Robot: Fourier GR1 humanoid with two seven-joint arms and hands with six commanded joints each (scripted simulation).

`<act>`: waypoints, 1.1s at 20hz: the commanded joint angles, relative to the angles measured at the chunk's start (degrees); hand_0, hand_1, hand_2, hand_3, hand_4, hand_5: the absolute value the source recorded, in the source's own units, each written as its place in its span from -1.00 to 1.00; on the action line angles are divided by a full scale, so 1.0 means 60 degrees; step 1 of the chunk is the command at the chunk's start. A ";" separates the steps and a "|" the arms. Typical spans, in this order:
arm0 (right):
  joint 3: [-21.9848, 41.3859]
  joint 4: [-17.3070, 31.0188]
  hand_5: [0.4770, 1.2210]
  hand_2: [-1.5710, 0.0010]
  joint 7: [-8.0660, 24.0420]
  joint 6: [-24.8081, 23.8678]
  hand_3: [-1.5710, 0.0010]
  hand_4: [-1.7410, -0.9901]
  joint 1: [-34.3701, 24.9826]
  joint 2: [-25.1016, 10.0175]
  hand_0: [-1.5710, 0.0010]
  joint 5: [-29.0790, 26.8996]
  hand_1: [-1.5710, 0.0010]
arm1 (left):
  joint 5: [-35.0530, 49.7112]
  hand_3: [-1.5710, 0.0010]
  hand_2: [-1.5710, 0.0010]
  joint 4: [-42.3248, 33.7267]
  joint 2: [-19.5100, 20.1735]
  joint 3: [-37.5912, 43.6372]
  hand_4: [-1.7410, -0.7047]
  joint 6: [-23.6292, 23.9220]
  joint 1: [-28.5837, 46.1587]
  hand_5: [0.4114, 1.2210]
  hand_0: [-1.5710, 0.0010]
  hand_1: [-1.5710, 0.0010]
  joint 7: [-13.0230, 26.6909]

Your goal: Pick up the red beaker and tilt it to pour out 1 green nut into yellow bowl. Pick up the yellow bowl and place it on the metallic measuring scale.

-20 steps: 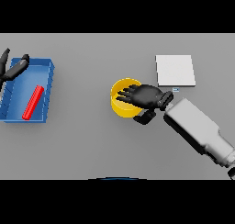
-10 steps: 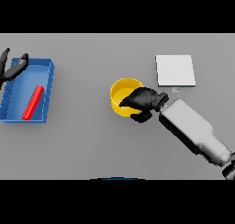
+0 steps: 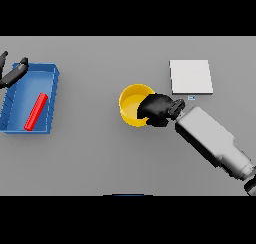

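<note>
We take the yellow bowl (image 3: 132,104) as our landmark; it sits on the grey counter (image 3: 100,158), near the middle. The right robot hand (image 3: 157,109) is at the bowl's right rim, its dark fingers curled round that edge and covering part of it. Just up and to the right of the bowl lies the scale (image 3: 190,77), a pale square plate, apart from the bowl. Well to the left of the bowl we see a blue tray (image 3: 54,100), and inside it the red beaker (image 3: 36,111) lies on its side, slanted. The left robot hand (image 3: 11,74) shows at the tray's upper left corner, farthest from the bowl, with fingers spread and holding nothing.
</note>
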 commanded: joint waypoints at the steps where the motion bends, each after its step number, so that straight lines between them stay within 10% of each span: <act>1: -0.0070 0.0036 0.94 -0.65 0.0131 -0.0063 -0.57 -0.91 -0.0035 -0.0027 -0.89 0.0024 -0.88 | -0.0016 1.00 1.00 0.0125 -0.0145 -0.0049 0.97 -0.0037 -0.0069 -0.30 1.00 1.00 0.0031; 22: -0.1916 -0.1686 1.00 -0.94 0.1055 0.0302 -0.47 -1.00 -0.0139 -0.1424 -0.99 -0.0672 -1.00 | -0.0011 1.00 1.00 -0.0284 0.0089 -0.0064 0.96 0.0054 0.0015 -0.26 1.00 1.00 0.0261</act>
